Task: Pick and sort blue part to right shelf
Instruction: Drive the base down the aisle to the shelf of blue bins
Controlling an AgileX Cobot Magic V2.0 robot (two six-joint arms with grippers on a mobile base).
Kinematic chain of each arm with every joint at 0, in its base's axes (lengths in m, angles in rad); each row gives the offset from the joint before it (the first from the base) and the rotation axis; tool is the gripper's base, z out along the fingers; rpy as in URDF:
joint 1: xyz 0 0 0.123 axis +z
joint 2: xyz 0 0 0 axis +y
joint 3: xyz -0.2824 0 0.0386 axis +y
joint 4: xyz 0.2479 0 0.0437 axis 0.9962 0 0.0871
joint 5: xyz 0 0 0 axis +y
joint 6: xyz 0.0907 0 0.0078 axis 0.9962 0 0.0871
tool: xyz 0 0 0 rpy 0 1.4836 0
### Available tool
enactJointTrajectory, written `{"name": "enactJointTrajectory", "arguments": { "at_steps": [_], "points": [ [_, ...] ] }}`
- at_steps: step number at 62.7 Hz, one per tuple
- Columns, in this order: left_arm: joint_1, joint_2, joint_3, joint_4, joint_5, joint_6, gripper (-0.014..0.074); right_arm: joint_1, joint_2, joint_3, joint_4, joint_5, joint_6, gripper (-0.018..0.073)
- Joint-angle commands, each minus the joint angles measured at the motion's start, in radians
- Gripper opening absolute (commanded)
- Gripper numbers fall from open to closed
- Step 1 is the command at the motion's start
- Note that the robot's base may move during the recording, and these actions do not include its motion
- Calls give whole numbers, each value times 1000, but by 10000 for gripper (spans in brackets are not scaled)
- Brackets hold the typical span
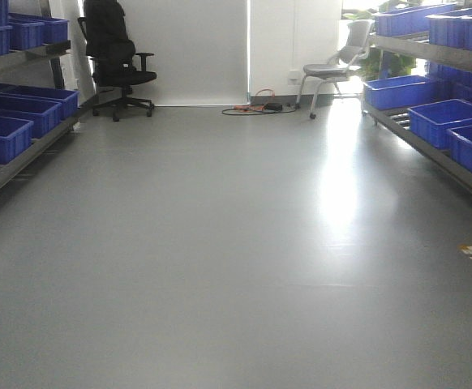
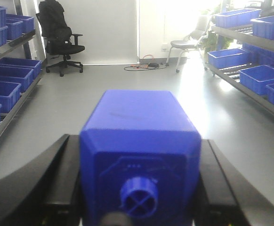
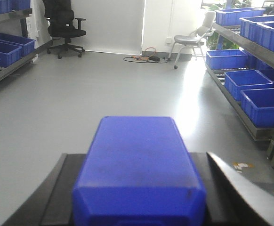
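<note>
The blue part (image 2: 139, 136) is gripped at its flanks by the closed fingers (image 2: 61, 174) of the left gripper (image 2: 137, 141). Its long axis is laid from 6 to 12 o'clock, with the knob turned toward 6, at the camera. A second blue block (image 3: 137, 179) is clamped likewise in the right gripper (image 3: 137, 156). The right shelf (image 1: 439, 55) is seen at 3 o'clock, well apart.
</note>
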Motion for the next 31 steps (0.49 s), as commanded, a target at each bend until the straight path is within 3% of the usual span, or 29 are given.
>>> {"name": "enactJointTrajectory", "arguments": {
  "at_steps": [1,31],
  "points": [
    [0,9,-28,-1,-90,-9,333,-6,6,-28,-9,-93,0,382],
    [0,9,-28,-1,-90,-9,333,-6,6,-28,-9,-93,0,382]
  ]
}}
